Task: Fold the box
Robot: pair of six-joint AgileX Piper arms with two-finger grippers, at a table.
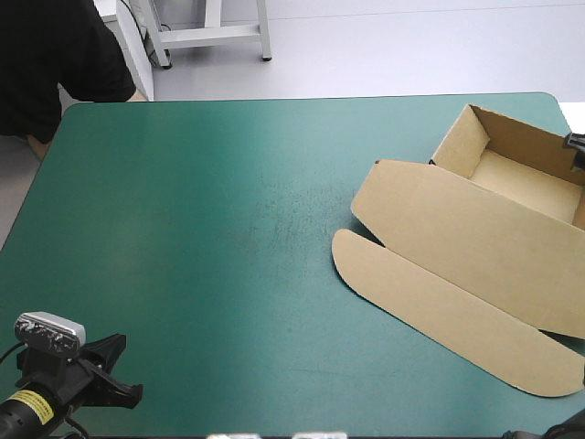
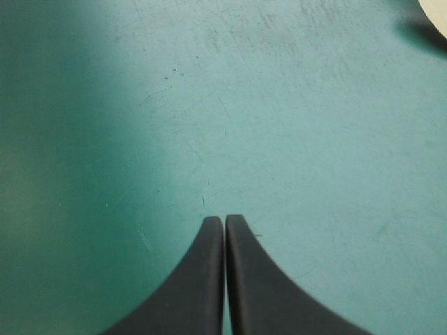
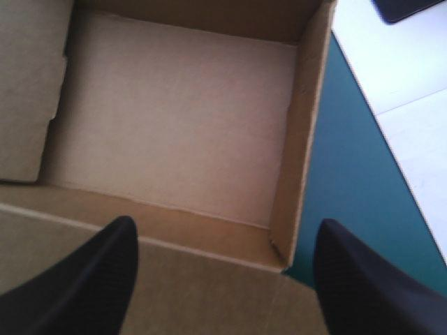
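The brown box (image 1: pixel 475 242) lies at the table's right side as an open tray (image 1: pixel 526 174) with raised walls, its lid flat and a long rounded flap (image 1: pixel 439 311) toward the front. My right gripper (image 3: pixel 225 222) hovers open above the tray's near wall, and the tray floor (image 3: pixel 174 118) and a corner wall (image 3: pixel 307 118) lie ahead of it. My left gripper (image 1: pixel 123 370) hovers at the front left corner, far from the box. It is shut (image 2: pixel 223 218) over bare teal-green cover, with only a pale tip of the flap (image 2: pixel 436 10) far ahead.
Bare teal-green cover (image 1: pixel 201 229) spans the table's left and middle. The tray stands close to the table's right edge (image 3: pixel 349 181). A person in black (image 1: pixel 55 64) is at the far left corner.
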